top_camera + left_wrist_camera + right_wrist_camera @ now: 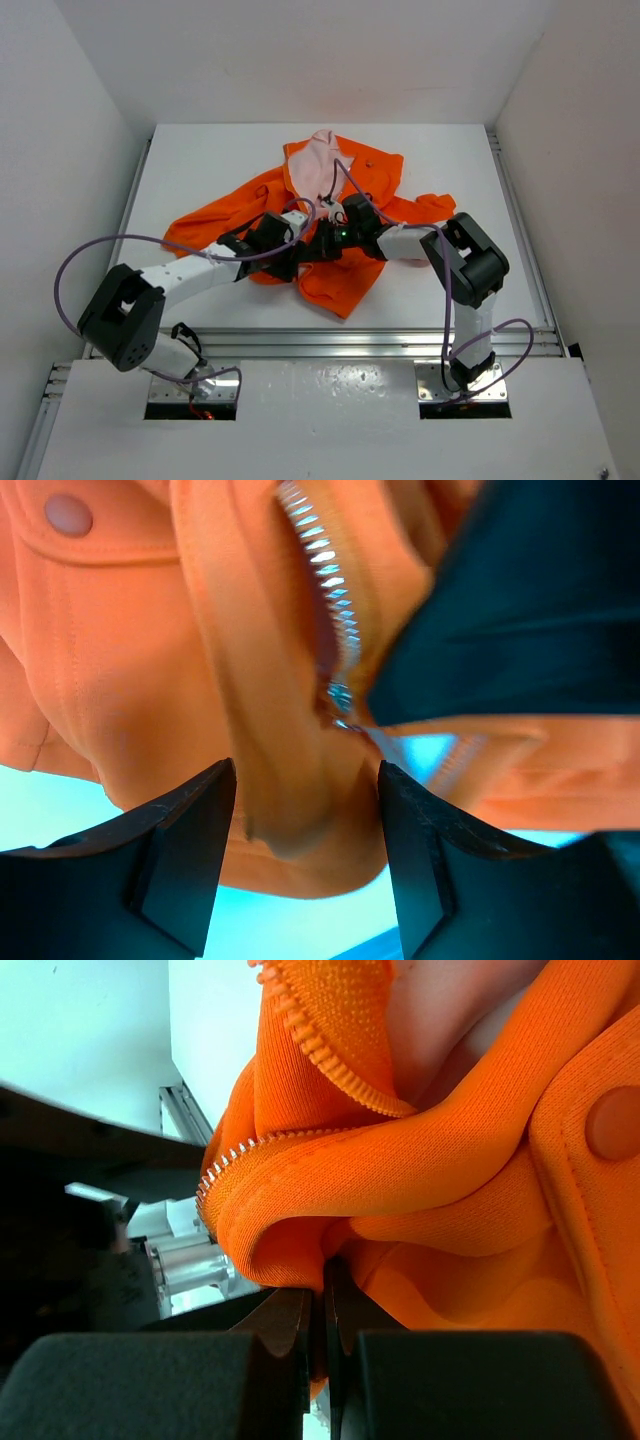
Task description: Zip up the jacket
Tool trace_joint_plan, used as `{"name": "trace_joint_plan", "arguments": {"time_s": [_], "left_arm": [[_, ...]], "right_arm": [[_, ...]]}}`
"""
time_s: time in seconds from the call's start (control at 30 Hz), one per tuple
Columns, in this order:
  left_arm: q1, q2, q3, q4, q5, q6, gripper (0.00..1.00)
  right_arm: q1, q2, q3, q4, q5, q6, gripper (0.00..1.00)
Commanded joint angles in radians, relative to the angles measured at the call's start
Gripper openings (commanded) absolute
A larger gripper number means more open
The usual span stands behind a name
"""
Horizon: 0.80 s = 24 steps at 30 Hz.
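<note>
Right jaws clench the small bright orange fabric jacket (430, 1170), likely anchoring it; left jaws stand parted, straddling a fold beside its silver-toothed zipper (335, 630).

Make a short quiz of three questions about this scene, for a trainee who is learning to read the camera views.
1. True or false: the right gripper is shut on fabric of the jacket.
2. What lies between the open fingers of the left gripper?
A) a fold of orange fabric
B) a pink sleeve
C) nothing
3. Fill in: seen from the top camera, the lining showing at the far end of the jacket is pale ___.

Key: 1 true; 2 A; 3 pink.
</note>
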Motion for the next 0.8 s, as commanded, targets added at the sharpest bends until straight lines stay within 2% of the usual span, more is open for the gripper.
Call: {"name": "trace_joint_plan", "arguments": {"time_s": [0.0, 0.33, 0.4, 0.53, 0.63, 0.67, 0.73, 0.77], "left_arm": [[-0.015, 0.047, 0.039, 0.006, -0.07, -0.031, 0.64], [-0.015, 0.111, 0.057, 0.043, -0.084, -0.05, 0.59], [-0.015, 0.111, 0.066, 0.053, -0.065, -0.05, 0.56], [-0.015, 0.102, 0.066, 0.066, -0.009, -0.04, 0.56], [0.018, 0.062, 0.036, 0.109, 0.101, -0.019, 0.55], [0.018, 0.052, 0.023, 0.121, 0.121, -0.019, 0.46], [0.028, 0.041, 0.014, 0.121, 0.13, -0.001, 0.36], [0.028, 0.041, 0.014, 0.101, 0.1, -0.001, 0.27]], "right_arm": [[-0.01, -0.033, 0.008, 0.024, 0.004, -0.016, 0.0], [-0.021, -0.031, 0.0, 0.019, 0.007, -0.011, 0.0], [-0.019, -0.033, -0.001, 0.018, 0.007, -0.005, 0.0], [-0.021, -0.036, -0.001, 0.015, 0.01, -0.009, 0.0], [-0.019, -0.045, -0.01, 0.013, 0.018, -0.009, 0.0], [-0.019, -0.048, -0.019, 0.012, 0.016, -0.014, 0.0], [-0.03, -0.066, -0.027, 0.006, 0.015, -0.026, 0.0], [-0.035, -0.073, -0.042, 0.001, 0.015, -0.029, 0.0]]}}
